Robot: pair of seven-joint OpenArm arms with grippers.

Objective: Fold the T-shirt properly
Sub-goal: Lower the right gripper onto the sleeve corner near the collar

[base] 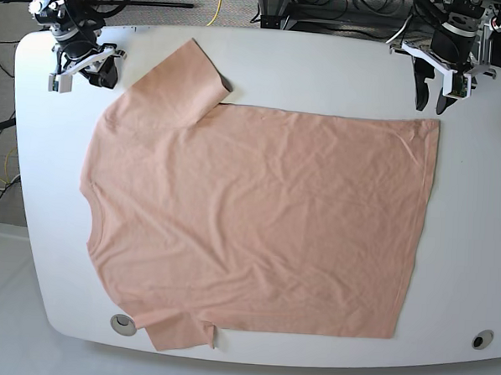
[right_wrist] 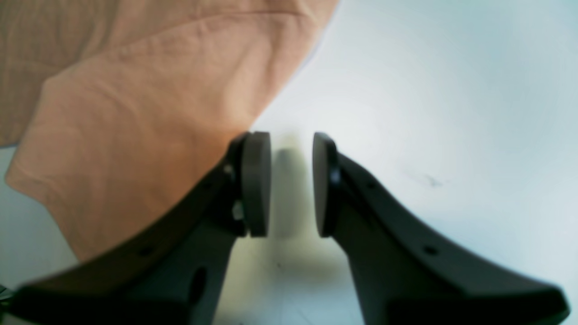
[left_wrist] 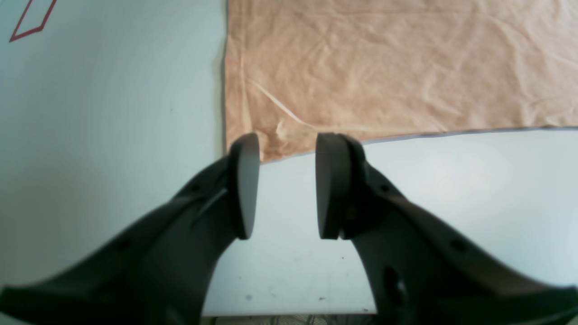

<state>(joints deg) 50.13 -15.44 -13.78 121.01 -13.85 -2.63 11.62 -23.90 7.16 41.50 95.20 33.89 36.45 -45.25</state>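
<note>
The T-shirt (base: 257, 221) is lying spread flat on the white counter (base: 324, 65), its neck end toward the base view's left and its hem toward that view's right. One short sleeve is pointing toward the far edge of the counter, and the other is reaching the near edge, beside a round fitting (base: 123, 322) set into the counter.

The left end effector (left_wrist: 287, 185) is hovering over bare counter with its jaws standing moderately apart and gripping nothing. In the left wrist view, a hem corner of the shirt (left_wrist: 397, 67) is lying just ahead of the fingertips, showing through the gap between the two pads (left_wrist: 246, 185). In the base view this end effector (base: 433, 103) is sitting just beyond the far hem corner.

The right end effector (right_wrist: 291, 185) is also hovering with its jaws apart by a narrower gap, empty. In the right wrist view, the sleeve cloth (right_wrist: 135, 113) is lying beside and partly behind one finger, while bare counter is showing between the pads. In the base view this end effector (base: 82, 71) is sitting near the far shoulder, just beside the far sleeve.
</note>
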